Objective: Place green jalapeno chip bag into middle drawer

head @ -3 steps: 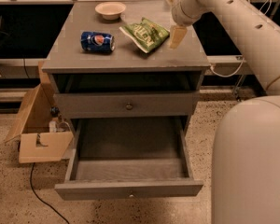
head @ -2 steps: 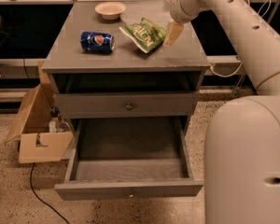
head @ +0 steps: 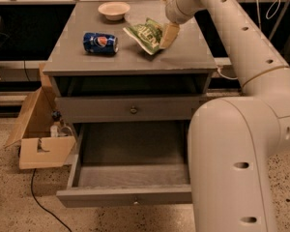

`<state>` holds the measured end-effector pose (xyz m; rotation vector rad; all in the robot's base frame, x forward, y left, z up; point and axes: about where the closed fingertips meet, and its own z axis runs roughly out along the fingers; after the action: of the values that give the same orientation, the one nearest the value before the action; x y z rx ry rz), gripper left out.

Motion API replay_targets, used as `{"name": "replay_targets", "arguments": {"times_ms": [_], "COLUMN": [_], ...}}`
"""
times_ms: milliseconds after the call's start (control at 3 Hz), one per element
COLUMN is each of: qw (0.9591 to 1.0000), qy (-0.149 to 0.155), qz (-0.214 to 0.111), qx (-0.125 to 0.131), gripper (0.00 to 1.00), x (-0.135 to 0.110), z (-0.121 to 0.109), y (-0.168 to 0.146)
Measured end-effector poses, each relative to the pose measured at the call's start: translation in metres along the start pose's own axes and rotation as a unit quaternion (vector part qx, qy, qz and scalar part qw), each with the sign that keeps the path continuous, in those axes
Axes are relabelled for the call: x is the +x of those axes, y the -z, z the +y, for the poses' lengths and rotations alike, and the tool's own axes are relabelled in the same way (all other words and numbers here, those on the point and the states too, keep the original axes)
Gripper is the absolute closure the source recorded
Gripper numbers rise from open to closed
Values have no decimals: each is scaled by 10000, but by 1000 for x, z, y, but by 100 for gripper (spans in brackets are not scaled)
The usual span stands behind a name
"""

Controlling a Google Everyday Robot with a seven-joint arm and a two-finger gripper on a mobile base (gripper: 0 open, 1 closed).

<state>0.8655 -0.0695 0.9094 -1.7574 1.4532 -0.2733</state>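
Observation:
The green jalapeno chip bag [head: 145, 35] lies flat on the grey cabinet top [head: 87, 62], right of centre. My gripper [head: 167, 35] hangs from the arm at the bag's right edge, a hand's breadth over the top and still above the bag. The middle drawer [head: 130, 196] is pulled out at the bottom of the cabinet, and its shallow tray is empty. The knobbed drawer above it [head: 133, 109] is shut.
A blue Pepsi can [head: 100, 42] lies on its side left of the bag. A small pale bowl [head: 114, 9] stands at the back of the top. An open cardboard box [head: 38, 141] sits on the floor left of the cabinet. My white arm and base [head: 232, 158] fill the right side.
The gripper has moved left and down, from just right of the bag to its right edge. The bag, can and drawer have not moved.

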Motion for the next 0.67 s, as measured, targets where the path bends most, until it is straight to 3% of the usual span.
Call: {"name": "replay_targets", "arguments": {"times_ms": [667], "qw": [9993], "qy": [-27], "qz": [-190], "qx": [-310], "gripper": [0], "x": [-18], "z": [8], "y": [-25]}}
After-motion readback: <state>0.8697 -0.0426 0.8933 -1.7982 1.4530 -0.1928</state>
